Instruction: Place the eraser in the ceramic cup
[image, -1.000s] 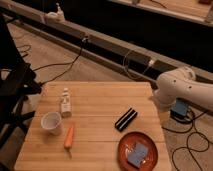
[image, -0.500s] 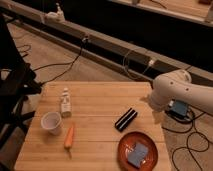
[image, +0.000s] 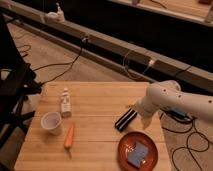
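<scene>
While gripper (image: 133, 108) gapes beside blocky eraser (image: 125, 120) | round ceramic cup (image: 51, 122) apart

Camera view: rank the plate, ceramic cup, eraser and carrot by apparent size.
1. plate, clearly largest.
2. ceramic cup.
3. eraser and carrot: similar length, carrot slimmer, too close to rank.
The open claw is beside the eraser's far end.

Bare table (image: 100, 125) runs from the eraser (image: 125, 119) left to the ceramic cup (image: 51, 122). A bottle (image: 65, 102) crowds the cup's far side, a carrot (image: 69, 136) its right. The gripper (image: 133, 106), apparently spread, hangs by the eraser's far end.
</scene>
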